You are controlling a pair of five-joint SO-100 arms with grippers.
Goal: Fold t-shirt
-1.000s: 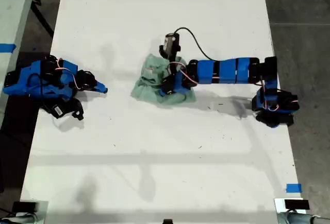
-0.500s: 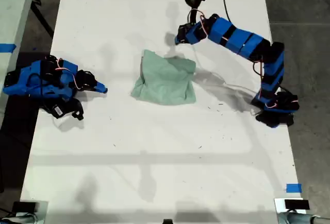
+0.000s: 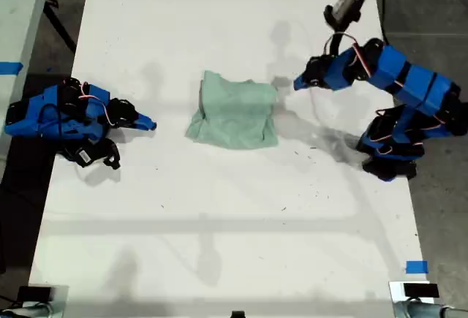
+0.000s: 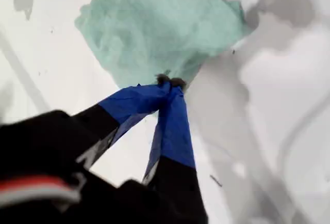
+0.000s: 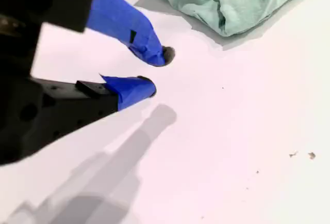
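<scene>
The pale mint-green t-shirt (image 3: 235, 119) lies as a folded, slightly rumpled bundle near the table's middle. My first gripper (image 3: 298, 82) hovers above the table, just off the t-shirt's edge on the exterior view's right; in its wrist view the first gripper (image 4: 167, 82) is shut with nothing in it, and the t-shirt (image 4: 160, 26) lies below. My second gripper (image 3: 145, 123) rests low at the exterior view's left, apart from the cloth. There the second gripper (image 5: 154, 71) shows a small gap between its fingertips, with the t-shirt (image 5: 237, 0) ahead of it.
The white table (image 3: 219, 216) is bordered by dark floor (image 3: 424, 11) on the exterior view's right. A blue tape mark (image 3: 416, 267) sits near the front right corner of that view. The first arm's base (image 3: 387, 159) stands at the table's right edge there.
My first gripper let go of the t-shirt, rose, and swung back toward the exterior view's right. The t-shirt stays as a folded bundle. The second arm has barely moved.
</scene>
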